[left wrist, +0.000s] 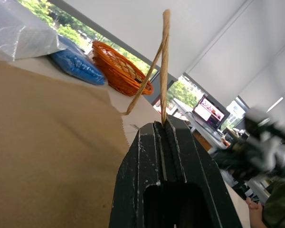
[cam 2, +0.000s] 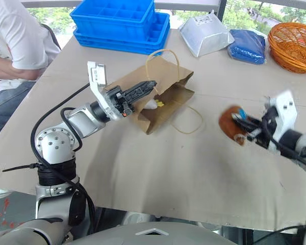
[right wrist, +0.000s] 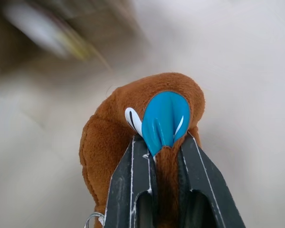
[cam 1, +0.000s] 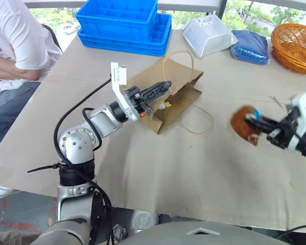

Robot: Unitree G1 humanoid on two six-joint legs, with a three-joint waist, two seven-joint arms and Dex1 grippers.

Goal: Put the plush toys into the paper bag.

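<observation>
Brown plush fills the nearest part of the scene: the round brown toy [cam 1: 245,125], with its blue-white patch showing in the right wrist view, is pinched fast in the right tool [cam 1: 256,121], whose two black fingers [right wrist: 195,161] are clenched on a fold of its fur. The toy hangs clear of the pale bench [cam 1: 158,168]; it sits well to the right of the paper bag [cam 1: 166,99].

Further in, the bag lies on its side with its mouth turned toward the right arm. The left tool [cam 1: 163,88] is clamped shut on the upper twine handle [left wrist: 164,61], holding the mouth open. Inside the opening a glimpse of white and yellow suggests the white toy [cam 2: 154,104] is already in. The lower handle [cam 1: 199,122] loops loose on the bench.

The step in hand looks like carrying the second toy over. Next, the right arm would need to bring it left to the open mouth and push it past the rim before letting go, while the left grip keeps the mouth up.

Beyond stand stacked blue crates [cam 1: 125,23], a silver pouch [cam 1: 209,34], a blue bundle [cam 1: 251,46] and an orange basket [cam 1: 296,46]; a person in a white shirt [cam 1: 18,35] sits at the far left.
</observation>
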